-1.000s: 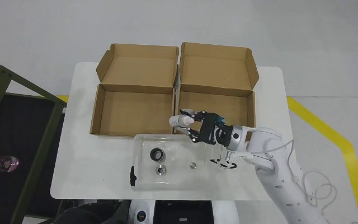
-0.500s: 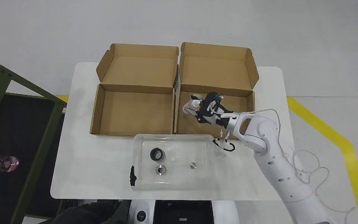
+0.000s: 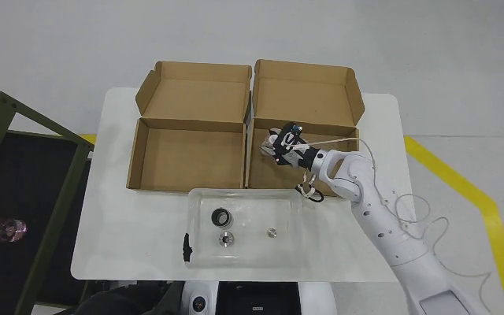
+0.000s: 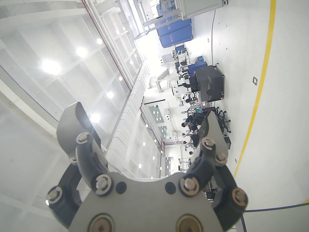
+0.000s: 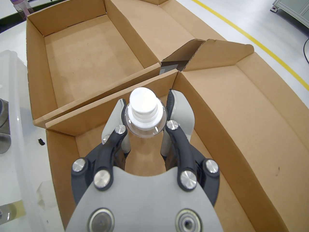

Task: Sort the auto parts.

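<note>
right wrist view: right claw [image 5: 144, 119] grips white capped part [image 5: 143, 102] over rt cardboard box [image 5: 241, 134]; left claw [image 4: 143, 119] spread wide.

A white table [image 3: 110, 197] stands on a pale, glossy floor [image 3: 63, 47]. A yellow line [image 3: 453, 177] crosses the floor beyond the table's right edge. Off its left edge sits a dark, green-framed stand [image 3: 39, 197], possibly a cart. Round ceiling lights [image 4: 81, 52], blue cabinets [image 4: 175, 33] and distant workstations [image 4: 207, 85] show in the hall.
</note>
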